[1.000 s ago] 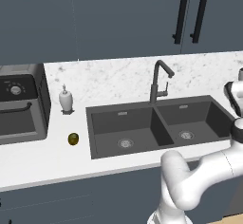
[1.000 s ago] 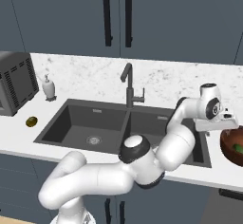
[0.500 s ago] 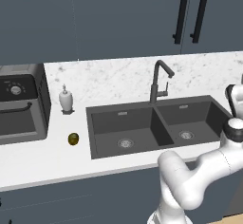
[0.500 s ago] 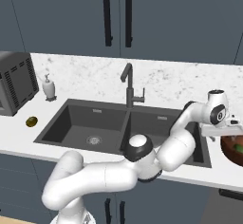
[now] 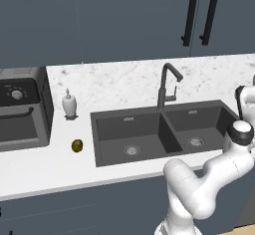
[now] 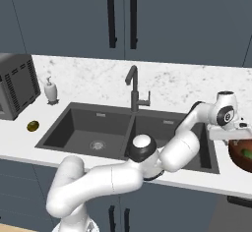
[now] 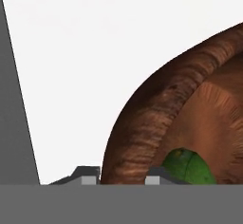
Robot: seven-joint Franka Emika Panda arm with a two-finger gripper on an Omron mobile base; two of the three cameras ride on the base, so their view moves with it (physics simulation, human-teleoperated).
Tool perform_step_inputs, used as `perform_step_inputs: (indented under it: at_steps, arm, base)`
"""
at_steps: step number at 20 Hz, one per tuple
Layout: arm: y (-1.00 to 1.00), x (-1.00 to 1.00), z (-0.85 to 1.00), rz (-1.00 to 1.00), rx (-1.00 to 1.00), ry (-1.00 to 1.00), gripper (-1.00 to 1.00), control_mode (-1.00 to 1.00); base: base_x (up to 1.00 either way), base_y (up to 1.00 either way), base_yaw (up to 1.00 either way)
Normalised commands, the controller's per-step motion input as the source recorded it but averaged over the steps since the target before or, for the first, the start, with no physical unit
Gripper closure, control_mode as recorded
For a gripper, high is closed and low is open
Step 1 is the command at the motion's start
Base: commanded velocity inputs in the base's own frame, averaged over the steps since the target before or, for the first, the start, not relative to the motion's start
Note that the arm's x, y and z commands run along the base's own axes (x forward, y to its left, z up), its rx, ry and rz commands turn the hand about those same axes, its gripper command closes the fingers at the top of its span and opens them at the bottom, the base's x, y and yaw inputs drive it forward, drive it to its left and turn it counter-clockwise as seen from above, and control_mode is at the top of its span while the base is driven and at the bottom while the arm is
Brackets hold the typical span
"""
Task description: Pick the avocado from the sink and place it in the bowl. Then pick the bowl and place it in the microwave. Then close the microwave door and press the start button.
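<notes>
The gripper [image 7: 122, 178] has come down over the bowl [image 6: 242, 153] at the counter's right edge; its jaws now close around the bowl's rim. The avocado [image 7: 189, 166] lies inside, so lifting comes next.

Reddish-brown, wood-looking bowl [image 7: 156, 118], rough streaked grain on the rim, finer ribbing inside. Dimpled, slightly glossy green skin on the avocado [image 7: 187, 167]. Matt dark grey sink [image 5: 164, 132] with shiny steel-looking drains. Plain white counter [image 6: 172, 86], smooth. Satin dark faucet [image 5: 167, 85]. Flat matt blue-grey cabinet fronts [image 5: 124, 20] with black handles. Smooth, glossy white plastic-looking arm [image 6: 113, 177].
</notes>
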Motion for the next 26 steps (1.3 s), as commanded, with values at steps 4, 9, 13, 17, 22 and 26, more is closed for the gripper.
perform_step_inputs:
  at_steps: [4,9,13,17,22,26]
  arm:
    - [0.25,-0.44,-0.09,0.1,-0.06,-0.01,1.0,-1.0]
    - [0.84,-0.55,-0.02,0.32,-0.26,-0.12,1.0,-1.0]
    - [1.0,-0.42,-0.12,0.43,-0.35,-0.18,1.0,-1.0]
    - [1.0,-0.49,-0.26,0.43,-0.3,-0.15,1.0,-1.0]
    - [0.59,-0.68,0.21,0.33,-0.05,-0.04,1.0,-1.0]
    - [0.51,-0.83,0.51,0.29,0.0,0.01,1.0,-1.0]
  base:
    - [0.0,0.0,0.0]
    - [0.0,0.0,0.0]
    - [0.0,0.0,0.0]
    - [0.0,0.0,0.0]
    - [0.0,0.0,0.0]
    - [0.0,0.0,0.0]
